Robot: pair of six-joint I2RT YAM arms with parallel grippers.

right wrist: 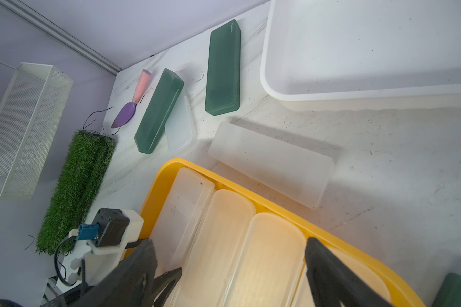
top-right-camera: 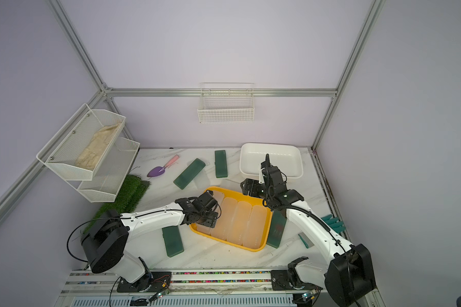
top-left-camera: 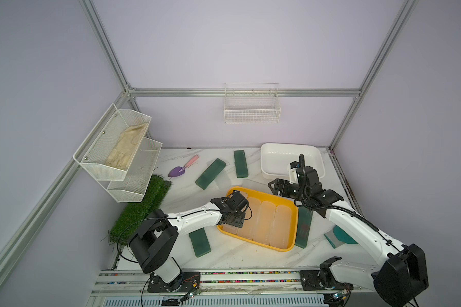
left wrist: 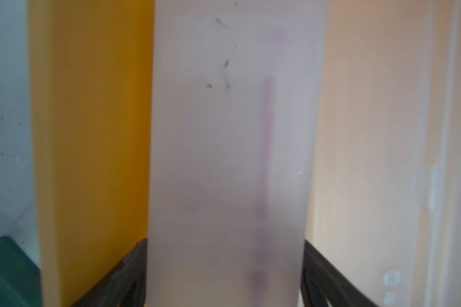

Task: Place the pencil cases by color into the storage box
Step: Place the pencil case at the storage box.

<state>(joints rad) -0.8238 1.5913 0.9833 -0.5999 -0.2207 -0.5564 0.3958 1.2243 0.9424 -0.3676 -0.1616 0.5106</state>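
The yellow storage box [top-left-camera: 295, 226] holds several frosted pencil cases [top-left-camera: 266, 222] side by side. My left gripper [top-left-camera: 233, 222] is low over the box's left end. Its fingers [left wrist: 136, 255] stand open, close on either side of a frosted case [left wrist: 229, 133] tilted against the yellow wall. My right gripper [top-left-camera: 273, 186] hovers open and empty above the box's far edge [right wrist: 264, 204]. Green cases lie on the table at the back [top-left-camera: 210, 173], [top-left-camera: 240, 163], front left [top-left-camera: 200, 243] and right of the box [top-left-camera: 304, 227]. One frosted case [right wrist: 272, 164] lies behind the box.
An empty white tub [top-left-camera: 290, 150] stands at the back right. A purple trowel [top-left-camera: 181, 168], a grass mat [top-left-camera: 141, 210] and a mesh shelf [top-left-camera: 117, 156] are at the left. A teal scraper [top-left-camera: 341, 236] lies under my right arm. A wire basket [top-left-camera: 252, 106] hangs on the back wall.
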